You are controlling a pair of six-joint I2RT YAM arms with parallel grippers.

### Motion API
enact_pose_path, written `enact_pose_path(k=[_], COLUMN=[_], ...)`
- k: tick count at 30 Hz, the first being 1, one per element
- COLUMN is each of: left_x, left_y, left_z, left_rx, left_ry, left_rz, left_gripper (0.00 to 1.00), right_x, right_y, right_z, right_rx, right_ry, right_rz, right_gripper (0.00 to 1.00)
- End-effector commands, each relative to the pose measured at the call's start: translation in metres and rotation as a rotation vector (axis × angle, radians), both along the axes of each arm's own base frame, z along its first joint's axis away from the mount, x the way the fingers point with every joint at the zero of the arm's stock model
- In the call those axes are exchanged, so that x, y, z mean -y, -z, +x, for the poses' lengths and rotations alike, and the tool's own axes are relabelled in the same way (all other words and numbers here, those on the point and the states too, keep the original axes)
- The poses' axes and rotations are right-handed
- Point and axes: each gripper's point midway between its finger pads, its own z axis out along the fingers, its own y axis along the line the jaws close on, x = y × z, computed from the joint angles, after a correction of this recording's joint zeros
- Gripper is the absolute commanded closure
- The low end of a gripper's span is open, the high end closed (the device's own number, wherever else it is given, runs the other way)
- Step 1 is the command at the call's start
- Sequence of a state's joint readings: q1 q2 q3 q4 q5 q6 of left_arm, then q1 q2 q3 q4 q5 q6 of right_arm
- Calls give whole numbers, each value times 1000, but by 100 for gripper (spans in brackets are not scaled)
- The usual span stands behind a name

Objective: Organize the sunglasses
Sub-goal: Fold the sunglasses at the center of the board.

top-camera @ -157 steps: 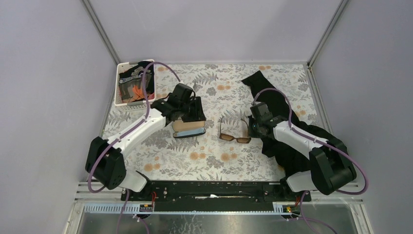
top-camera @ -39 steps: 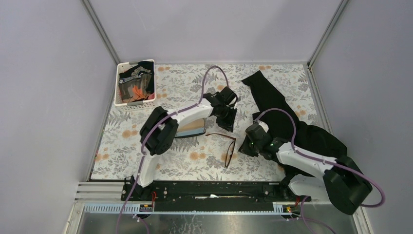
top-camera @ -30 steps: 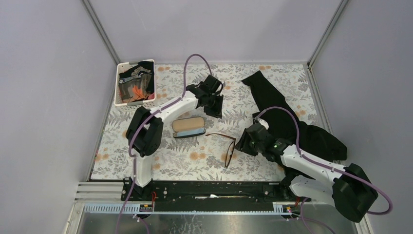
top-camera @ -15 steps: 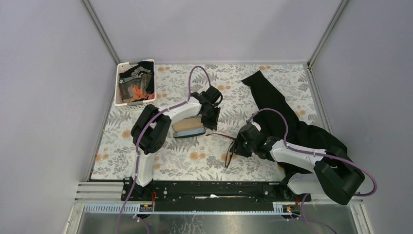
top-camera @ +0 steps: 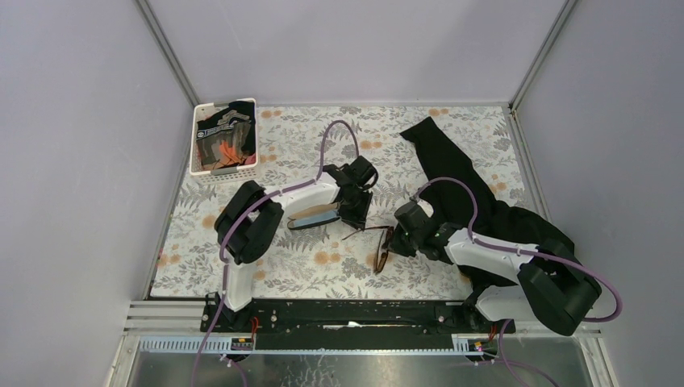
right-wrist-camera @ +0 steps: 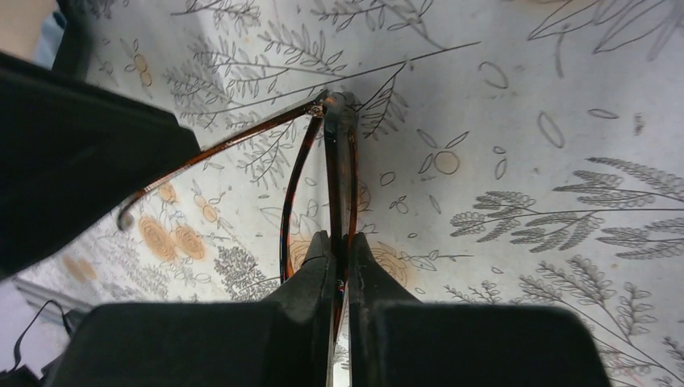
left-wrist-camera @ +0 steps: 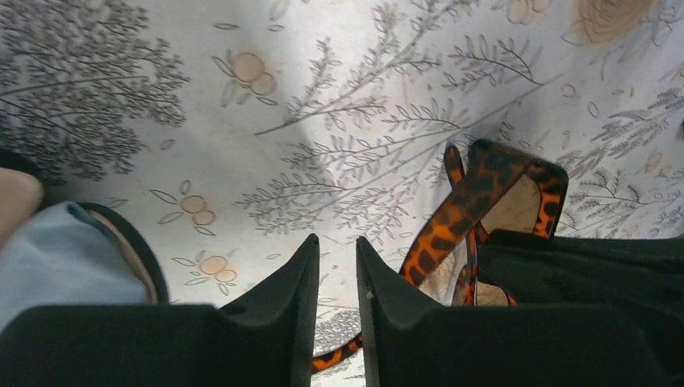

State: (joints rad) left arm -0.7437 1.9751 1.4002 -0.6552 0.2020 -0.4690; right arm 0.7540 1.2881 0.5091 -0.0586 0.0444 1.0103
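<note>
Right fingers (right-wrist-camera: 316, 278) clamped on sunglasses (right-wrist-camera: 339, 165) frame, left fingers (left-wrist-camera: 297, 286) nearby

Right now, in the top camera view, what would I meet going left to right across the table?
White basket → glasses case → sunglasses → black garment.

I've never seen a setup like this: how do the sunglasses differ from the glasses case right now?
The sunglasses are a thin tortoiseshell frame; the glasses case is a dark oblong shell with tan lining. The sunglasses are pinched in the jaws of the right arm; the case lies open, unheld, partly under the left arm. Both are near the middle of the floral table cover.
</note>
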Motion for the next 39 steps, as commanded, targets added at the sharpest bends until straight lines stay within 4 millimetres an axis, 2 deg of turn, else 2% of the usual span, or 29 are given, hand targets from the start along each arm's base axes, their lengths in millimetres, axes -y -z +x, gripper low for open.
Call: enact_pose_path(k=[1, 7, 13, 16, 22, 26, 31, 34, 36, 39], left_x=[12, 41, 59, 61, 49, 35, 9, -16, -39, -78], left_y=[-10, -14, -9, -12, -29, -54, -87, -105, -113, -112], left_z=[-16, -40, -60, -62, -52, -36, -12, 9, 25, 51], left_rx=[-1, -12, -59, -60, -37, 4, 78, 125, 153, 188], left_ry=[5, 39, 74, 68, 29, -7, -46, -97, -153, -266], left_rz=[-19, -77, -125, -149, -205, -260, -301, -329, -326, -272], left_gripper=[72, 72, 73, 73, 73, 72, 72, 71, 71, 66], right_x=[17, 22, 28, 31, 34, 38, 35, 32, 28, 23], right_y=[-4, -5, -4, -4, -9, -16, -27, -35, -39, -40], right_z=[12, 22, 34, 35, 34, 33, 32, 33, 35, 36], right_rx=[13, 27, 54, 60, 87, 104, 121, 133, 142, 142], right_ry=[82, 117, 128, 129, 111, 96, 72, 71, 72, 78], right_rz=[-119, -178, -246, -269, -272, -281, -259, -231, -210, -183], right_gripper=[100, 100, 100, 99, 79, 63, 52, 43, 42, 40])
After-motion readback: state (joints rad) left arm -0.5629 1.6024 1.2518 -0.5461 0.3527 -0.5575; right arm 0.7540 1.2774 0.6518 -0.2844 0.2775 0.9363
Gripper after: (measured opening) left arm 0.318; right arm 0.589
